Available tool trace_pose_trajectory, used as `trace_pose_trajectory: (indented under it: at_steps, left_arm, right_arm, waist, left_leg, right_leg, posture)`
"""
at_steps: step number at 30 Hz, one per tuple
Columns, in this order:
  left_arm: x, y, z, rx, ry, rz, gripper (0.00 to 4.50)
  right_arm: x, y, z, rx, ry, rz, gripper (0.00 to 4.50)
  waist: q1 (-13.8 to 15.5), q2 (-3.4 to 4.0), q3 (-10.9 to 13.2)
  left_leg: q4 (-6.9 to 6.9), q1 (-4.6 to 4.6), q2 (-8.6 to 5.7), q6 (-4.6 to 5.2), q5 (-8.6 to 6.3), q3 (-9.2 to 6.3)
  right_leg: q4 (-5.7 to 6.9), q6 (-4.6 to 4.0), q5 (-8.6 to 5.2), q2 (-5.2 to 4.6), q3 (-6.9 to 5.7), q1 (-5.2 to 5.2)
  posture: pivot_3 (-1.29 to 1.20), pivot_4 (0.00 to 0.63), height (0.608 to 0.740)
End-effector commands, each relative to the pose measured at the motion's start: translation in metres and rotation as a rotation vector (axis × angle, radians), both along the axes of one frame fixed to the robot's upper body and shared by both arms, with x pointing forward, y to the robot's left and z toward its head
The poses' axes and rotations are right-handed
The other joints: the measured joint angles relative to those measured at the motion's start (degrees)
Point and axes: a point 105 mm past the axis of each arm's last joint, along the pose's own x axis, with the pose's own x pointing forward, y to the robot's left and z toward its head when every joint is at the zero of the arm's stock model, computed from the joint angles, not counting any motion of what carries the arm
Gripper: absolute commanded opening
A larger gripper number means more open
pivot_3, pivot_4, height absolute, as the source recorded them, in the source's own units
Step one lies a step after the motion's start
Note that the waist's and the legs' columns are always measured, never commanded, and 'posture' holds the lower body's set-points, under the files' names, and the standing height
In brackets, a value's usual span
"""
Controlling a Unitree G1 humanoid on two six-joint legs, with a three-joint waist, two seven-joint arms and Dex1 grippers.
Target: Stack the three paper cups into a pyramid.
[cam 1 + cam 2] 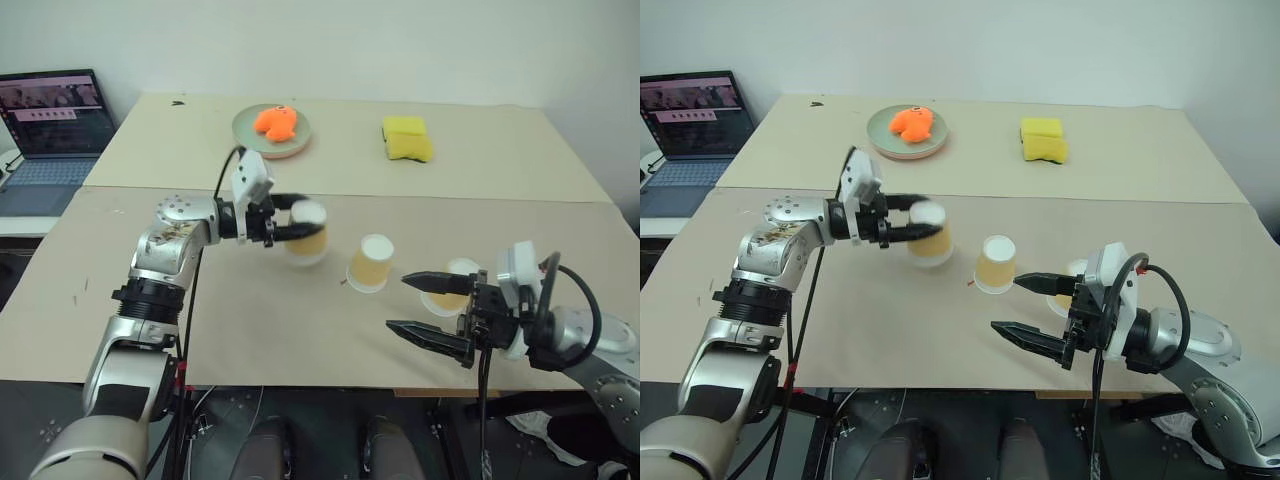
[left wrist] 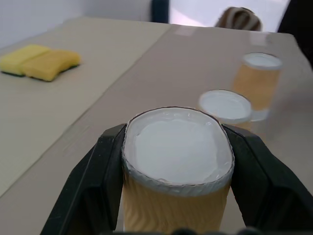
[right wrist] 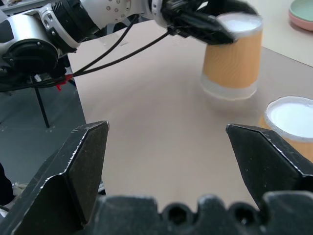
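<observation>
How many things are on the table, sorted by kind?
Paper cups: 3, one in the left gripper, one standing free, one behind the right gripper
Sponges: 2
Plate: 1
Orange toy: 1
Total: 7

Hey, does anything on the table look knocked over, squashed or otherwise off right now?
One thing: the yellow-orange paper cup clamped in the left gripper is squeezed, its white round base pressed into an oval between the jaws. The middle paper cup and the third paper cup stand upside down, undamaged. Nothing has spilled.
</observation>
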Motion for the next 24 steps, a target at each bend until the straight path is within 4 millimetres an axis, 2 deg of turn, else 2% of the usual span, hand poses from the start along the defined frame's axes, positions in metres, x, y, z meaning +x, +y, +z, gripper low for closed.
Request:
trace_pose_trajectory:
  at_steps: [1, 4, 8, 12, 24]
  left_arm:
    - [-0.012, 0.001, -0.003, 0.075, -0.008, -0.105, 2.51]
    - [-0.009, 0.0, -0.017, 0.119, -0.01, -0.111, 2.51]
    - [-0.003, -0.01, -0.021, 0.094, -0.009, -0.103, 2.51]
    - [-0.002, -0.02, -0.019, 0.068, -0.019, -0.123, 2.51]
    - [0.021, -0.042, -0.012, 0.007, -0.064, -0.061, 2.51]
  right_arm:
    - [-0.003, 0.0, 0.008, 0.003, -0.049, -0.006, 4.5]
    - [-0.005, 0.0, 0.008, 0.005, -0.05, -0.02, 4.5]
    - [-0.007, 0.0, 0.007, 0.01, -0.049, -0.027, 4.5]
    - [-0.007, -0.001, 0.007, 0.01, -0.05, -0.033, 4.5]
    - [-0.008, 0.0, 0.007, 0.011, -0.055, -0.042, 4.5]
  waist:
    - [0.08, 0.0, 0.0]
    - [0.3, 0.0, 0.0]
    - [0.89, -0.01, 0.0]
    - [1.06, -0.01, 0.0]
    - [0.92, -0.01, 0.01]
  left_leg:
    - [0.0, 0.01, 0.0, 0.01, -0.01, 0.0]
    - [0.01, 0.02, 0.0, 0.06, -0.03, -0.01]
    - [0.01, 0.0, -0.01, 0.09, -0.05, -0.01]
    - [0.08, -0.04, -0.05, 0.12, -0.07, -0.02]
    - [0.09, -0.04, -0.04, 0.15, -0.08, -0.03]
  right_leg:
    - [0.04, 0.0, 0.0, 0.0, 0.0, 0.0]
    - [0.03, -0.01, 0.0, -0.02, 0.03, 0.02]
    - [-0.04, 0.0, 0.0, -0.02, 0.02, 0.03]
    - [-0.07, 0.01, 0.01, -0.06, 0.01, 0.08]
    - [-0.05, 0.01, 0.01, -0.06, -0.01, 0.07]
  posture:
    - [0.0, 0.15, 0.673]
    - [0.0, 0.15, 0.673]
    - [0.0, 0.15, 0.673]
    - [0.0, 0.15, 0.673]
    - [0.0, 0.15, 0.673]
